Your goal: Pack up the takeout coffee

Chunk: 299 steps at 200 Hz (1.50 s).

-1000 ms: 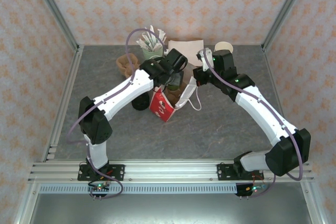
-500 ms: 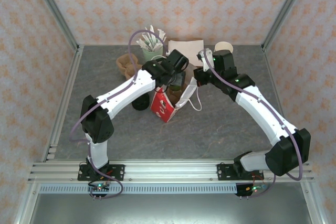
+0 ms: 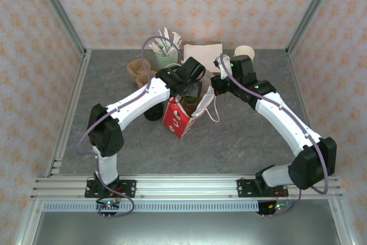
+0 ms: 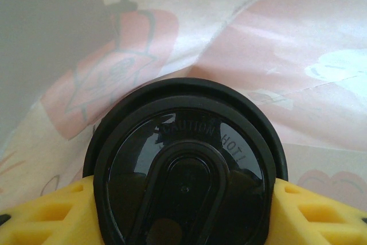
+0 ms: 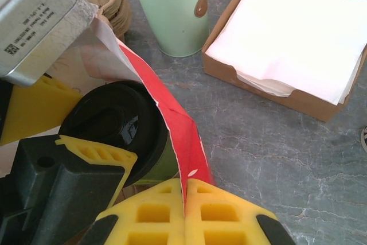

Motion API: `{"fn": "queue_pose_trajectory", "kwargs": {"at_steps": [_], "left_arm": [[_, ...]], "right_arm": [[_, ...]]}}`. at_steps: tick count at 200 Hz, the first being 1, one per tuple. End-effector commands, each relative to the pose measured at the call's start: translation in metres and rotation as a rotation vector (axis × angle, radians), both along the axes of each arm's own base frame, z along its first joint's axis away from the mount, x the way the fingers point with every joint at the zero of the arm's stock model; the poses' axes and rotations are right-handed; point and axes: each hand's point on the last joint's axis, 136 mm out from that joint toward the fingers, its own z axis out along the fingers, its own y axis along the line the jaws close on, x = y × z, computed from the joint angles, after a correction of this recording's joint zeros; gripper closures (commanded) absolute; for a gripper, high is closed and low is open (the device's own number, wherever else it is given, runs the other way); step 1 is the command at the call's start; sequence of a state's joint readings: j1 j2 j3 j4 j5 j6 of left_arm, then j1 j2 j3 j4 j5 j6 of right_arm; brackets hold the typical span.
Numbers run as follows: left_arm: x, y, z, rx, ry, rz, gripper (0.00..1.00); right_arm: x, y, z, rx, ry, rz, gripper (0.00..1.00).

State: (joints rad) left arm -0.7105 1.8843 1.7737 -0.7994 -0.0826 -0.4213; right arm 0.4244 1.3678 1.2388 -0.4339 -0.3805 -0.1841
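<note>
— What is hard to make out here?
— Most of the takeout coffee (image 4: pixel 183 182). The left wrist view gives only its round black lid (image 5: pixel 112 120), cut off at the bottom edge: glossy plastic, raised lettering along the rim, an oval recess in the middle. From above, the left arm (image 3: pixel 137 101) covers the cup almost wholly.

— And the cup's sides?
— The right wrist view shows a sliver of olive-green paper under the lid. The rest is behind the wall of the paper bag (image 5: pixel 166 113).

— So it is in the bag?
— At its mouth, on the inner side of that wall. How deep it sits I cannot tell. Thin, creased, pale paper surrounds the lid, with the outside print showing through in faded pink. The outside is red and white, and a white loop handle (image 3: pixel 213 112) hangs at the bag's side.

— The grippers?
— The left gripper (image 4: pixel 183 222) stands partway open and grasps the coffee. Its yellow moulded fingers (image 4: pixel 40 216) press the lid's rim from both sides. The right gripper (image 5: pixel 184 213) is clenched on the bag's upper edge, its yellow pads flat together with the red paper pinched between them.

— Anything else cut off?
— Beyond the bag, on the grey stone-patterned table (image 5: pixel 275 159), stands a smooth mint-green cup (image 5: pixel 172 12) with a brown tab. Its top runs out of the picture. Beside it lies a brown cardboard tray (image 5: pixel 229 70) of white napkins (image 5: pixel 292 32), clipped at the right.
</note>
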Motion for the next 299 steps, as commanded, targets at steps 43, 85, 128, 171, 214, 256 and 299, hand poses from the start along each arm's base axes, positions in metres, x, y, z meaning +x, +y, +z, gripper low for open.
{"fn": "queue_pose_trajectory", "kwargs": {"at_steps": [43,85,128,171,214,256,299], "left_arm": [[-0.014,0.015,0.018,-0.002,0.012,-0.003,0.50],[-0.017,0.015,0.016,0.009,0.019,-0.008,0.50],[-0.018,0.010,0.001,0.032,0.037,-0.028,0.50],[-0.012,0.004,-0.011,0.039,0.047,-0.040,0.50],[-0.004,-0.007,-0.025,0.053,0.064,-0.066,0.49],[-0.004,-0.015,-0.034,0.065,0.080,-0.105,0.49],[-0.014,-0.018,-0.047,0.088,0.122,-0.137,0.49]], "right_arm": [[0.009,0.000,0.026,-0.009,-0.084,0.008,1.00],[0.011,-0.001,0.027,-0.029,-0.100,0.017,1.00],[0.009,0.000,0.029,-0.028,-0.104,0.025,1.00],[0.006,0.002,0.030,-0.015,-0.101,0.032,1.00],[0.002,0.007,0.031,-0.004,-0.096,0.046,1.00],[0.002,0.008,0.032,0.000,-0.100,0.047,1.00],[0.002,0.009,0.032,0.005,-0.101,0.048,1.00]]}}
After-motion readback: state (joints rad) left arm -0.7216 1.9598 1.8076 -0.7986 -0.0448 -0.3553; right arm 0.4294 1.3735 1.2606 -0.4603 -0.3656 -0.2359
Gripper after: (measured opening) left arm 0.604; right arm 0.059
